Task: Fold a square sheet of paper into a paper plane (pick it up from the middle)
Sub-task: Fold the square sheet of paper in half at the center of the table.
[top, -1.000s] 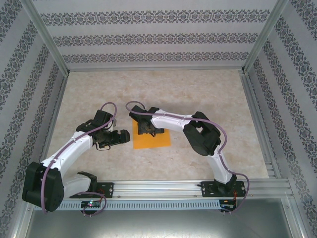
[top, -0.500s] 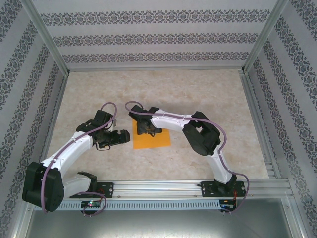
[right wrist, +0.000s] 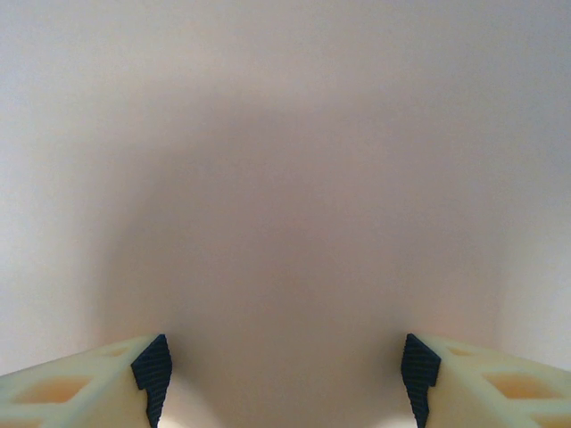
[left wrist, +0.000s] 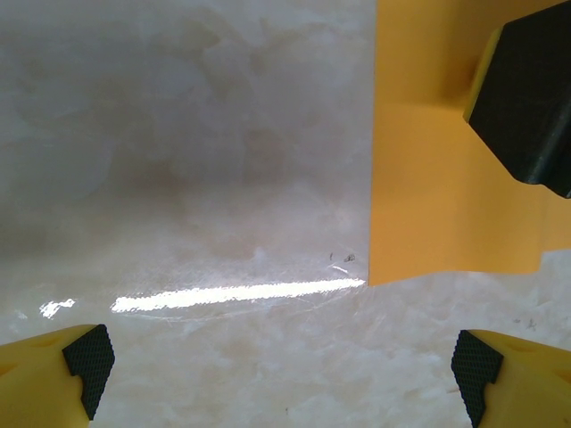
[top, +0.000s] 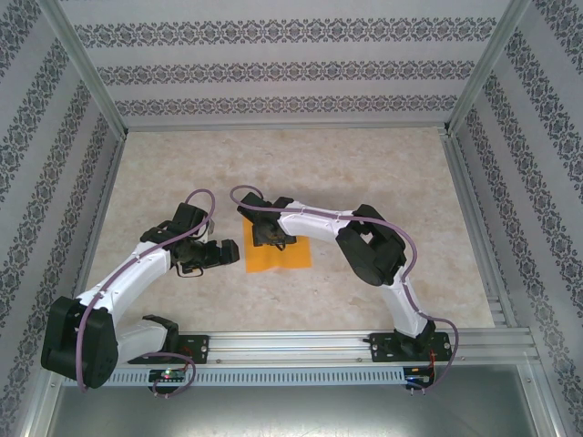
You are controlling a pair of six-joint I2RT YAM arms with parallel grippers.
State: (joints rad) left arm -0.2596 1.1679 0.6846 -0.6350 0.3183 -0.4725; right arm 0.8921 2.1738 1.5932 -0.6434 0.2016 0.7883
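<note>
The square sheet of paper [top: 284,258] was seen as plain orange-yellow, lying on the pale marbled table [top: 383,173] directly beneath the jaws of the right gripper [top: 271,240]. In the left wrist view the sheet [left wrist: 437,196] was placed ahead of the left jaws and off to their right-hand side. Its straight near-left edge was sharply drawn, a faint step-like line crossed its upper part, and its near edge looked slightly uneven.

The right arm was bent over from its base, with the wrist turned down onto the middle of the sheet. In the right wrist view the right gripper [right wrist: 285,379] was shown with its jaws parted, the dark pads [right wrist: 153,374] standing well apart over a blurred, washed-out surface. Whether the tips touched the paper could not be told.

The left arm was stretched low across the table. The left gripper [top: 228,253] was held with its jaws spread wide, nothing lying between them but bare table, just short of the sheet's edge.

A black part of the right gripper [left wrist: 526,98] was seen over the sheet, beyond the left jaws' right fingertip [left wrist: 473,379]. Patterned walls [top: 273,68] were set around the table.
</note>
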